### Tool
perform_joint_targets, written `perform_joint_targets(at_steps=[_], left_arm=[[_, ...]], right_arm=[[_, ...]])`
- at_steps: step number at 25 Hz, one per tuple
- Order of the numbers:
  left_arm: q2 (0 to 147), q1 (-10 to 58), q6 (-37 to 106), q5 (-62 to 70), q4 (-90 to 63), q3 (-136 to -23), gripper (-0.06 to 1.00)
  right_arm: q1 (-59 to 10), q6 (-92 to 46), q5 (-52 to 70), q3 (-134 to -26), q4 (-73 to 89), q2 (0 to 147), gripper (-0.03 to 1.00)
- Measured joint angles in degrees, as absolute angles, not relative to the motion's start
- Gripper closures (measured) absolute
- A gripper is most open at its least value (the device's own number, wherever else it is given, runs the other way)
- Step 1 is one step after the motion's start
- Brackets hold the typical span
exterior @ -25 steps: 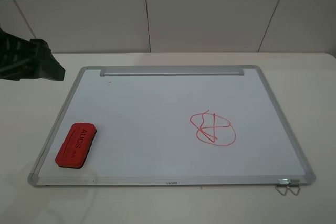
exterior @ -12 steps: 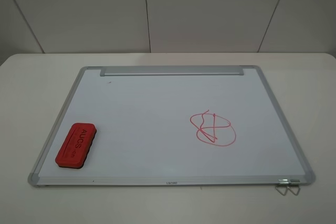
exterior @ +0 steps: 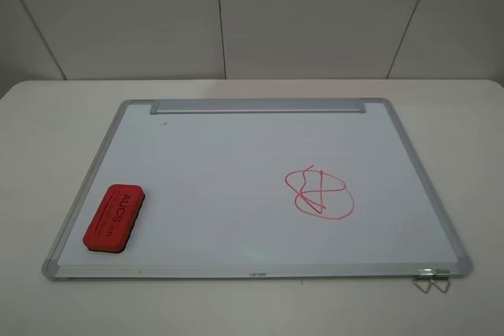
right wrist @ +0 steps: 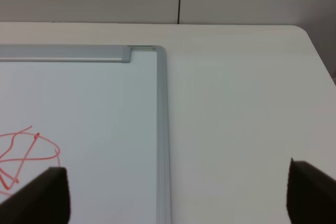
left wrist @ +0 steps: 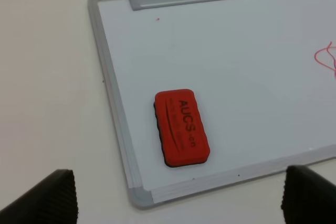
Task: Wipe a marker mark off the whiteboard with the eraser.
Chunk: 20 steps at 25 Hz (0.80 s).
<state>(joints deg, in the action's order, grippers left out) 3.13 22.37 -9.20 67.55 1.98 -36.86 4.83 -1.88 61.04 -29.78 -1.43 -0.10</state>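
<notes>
The whiteboard (exterior: 236, 171) lies flat on the table, its silver tray bar (exterior: 258, 106) along the far edge. On the board's near left corner rests the red eraser (exterior: 114, 218), lettering up, also in the left wrist view (left wrist: 181, 127). No zigzag scribble with an underline shows in any view. The only drawing is a round red loop crossed by lines (exterior: 319, 193), right of the board's middle. My left gripper (left wrist: 178, 203) hangs open above and short of the eraser. My right gripper (right wrist: 176, 195) is open above the board's right edge. Neither arm appears in the exterior view.
The white table (exterior: 47, 155) surrounds the board, with a pale wall behind. A tiny red dot (exterior: 164, 124) marks the board near its far left corner. Metal hanger clips (exterior: 431, 278) stick out at the near right corner.
One second ago the left arm's dark body showed at the left edge of the exterior view; it has since drawn back out of sight. The eraser and board have not moved.
</notes>
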Motion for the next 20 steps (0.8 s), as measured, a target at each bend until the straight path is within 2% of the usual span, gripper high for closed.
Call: perform_joint_targets(at_steps=[4,15,17,20], left_arm=[[2.71,22.37,-8.96,66.67,1.49,-31.47,0.17],[2.71,22.27,-3.94,61.11,1.37,-29.17,0.17],[2.71,20.81,-3.72,61.06,1.18,-29.17,0.17],[2.71,15.04,-3.73,61.06,0.65,-29.17,0.17]], right_arm=[[4.83,-1.88,61.04,-29.78,-1.43,-0.10,0.26],[4.83,-1.88,61.04,-29.78,-1.38,-0.10,0.26],[4.83,-1.88,61.04,-29.78,-1.38,-0.10,0.26],[4.83,-1.88,61.04,-29.78,-1.38,-0.10,0.26]])
